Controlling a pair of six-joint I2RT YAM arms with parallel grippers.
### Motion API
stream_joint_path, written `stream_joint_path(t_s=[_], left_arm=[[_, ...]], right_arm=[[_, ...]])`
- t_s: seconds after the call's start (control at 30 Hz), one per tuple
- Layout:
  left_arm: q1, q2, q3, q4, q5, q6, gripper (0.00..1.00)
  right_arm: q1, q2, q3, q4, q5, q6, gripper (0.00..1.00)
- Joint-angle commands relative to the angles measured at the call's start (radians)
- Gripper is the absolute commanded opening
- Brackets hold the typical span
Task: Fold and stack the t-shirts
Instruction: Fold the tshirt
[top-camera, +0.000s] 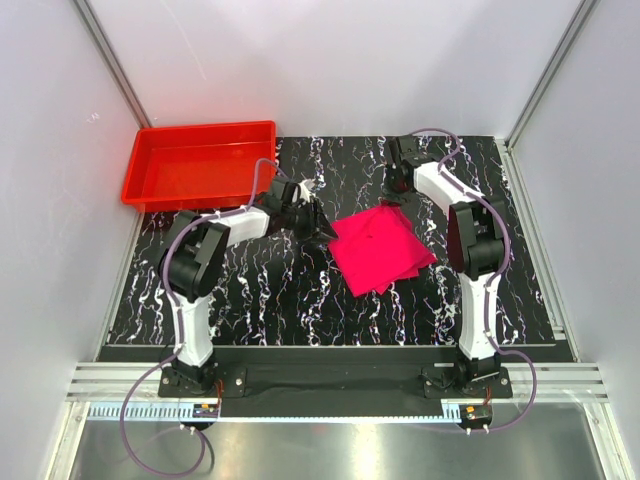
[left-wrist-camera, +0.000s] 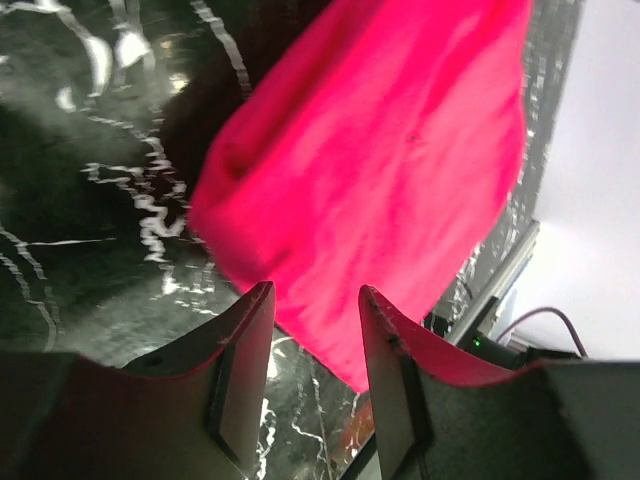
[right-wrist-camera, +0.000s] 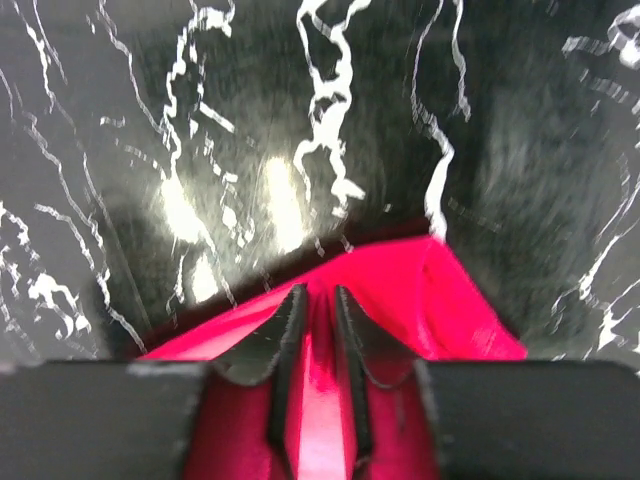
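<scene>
Right gripper (right-wrist-camera: 319, 292) barely parted over a corner of the t-shirt (top-camera: 383, 247) — hold unclear; left gripper (left-wrist-camera: 315, 292) gapes empty beside it. Fold looks done — next, lift to stack.

The t-shirt (top-camera: 383, 248) is bright pink, soft and plain, with no picture on it. It is folded into a flat shape with four sides. It lies on the black table (top-camera: 260, 300) with white streaks, a bit right of the middle, turned like a diamond.
</scene>
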Motion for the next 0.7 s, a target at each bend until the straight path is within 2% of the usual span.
stream_joint_path(t_s=[0.0, 0.13, 0.2, 0.27, 0.3, 0.33, 0.4, 0.47, 0.57, 0.63, 0.67], left_arm=[[-0.004, 0.017, 0.039, 0.003, -0.047, -0.021, 0.44], [-0.012, -0.009, 0.022, -0.013, -0.061, 0.003, 0.44], [-0.014, -0.049, 0.028, -0.037, -0.070, 0.031, 0.44], [-0.014, -0.089, 0.045, -0.089, -0.090, 0.058, 0.47], [-0.017, -0.125, 0.054, -0.114, -0.113, 0.097, 0.48], [-0.017, -0.147, 0.070, -0.169, -0.129, 0.115, 0.48], [-0.017, -0.204, 0.102, -0.221, -0.149, 0.143, 0.49], [-0.023, -0.242, 0.120, -0.243, -0.158, 0.169, 0.50], [-0.035, -0.299, 0.144, -0.284, -0.146, 0.194, 0.50], [-0.035, -0.328, 0.121, -0.292, -0.103, 0.189, 0.50], [-0.038, -0.371, 0.110, -0.296, -0.091, 0.189, 0.50]], right_arm=[[-0.013, -0.008, 0.001, 0.102, 0.051, -0.067, 0.24], [-0.030, 0.067, 0.069, 0.119, 0.004, -0.073, 0.32], [-0.033, 0.119, 0.190, -0.024, 0.034, -0.077, 0.37], [-0.035, 0.090, 0.179, -0.046, 0.060, -0.077, 0.45], [-0.035, 0.025, 0.130, -0.039, 0.073, -0.072, 0.55], [-0.035, -0.008, 0.116, -0.037, 0.100, -0.073, 0.57], [-0.036, -0.085, 0.139, -0.124, 0.152, -0.096, 0.58], [-0.036, -0.135, 0.146, -0.221, 0.139, -0.090, 0.59], [-0.036, -0.249, 0.078, -0.296, 0.013, -0.031, 0.59], [-0.030, -0.350, -0.063, -0.306, -0.077, 0.023, 0.60], [-0.027, -0.453, -0.135, -0.268, -0.105, 0.087, 0.63]])
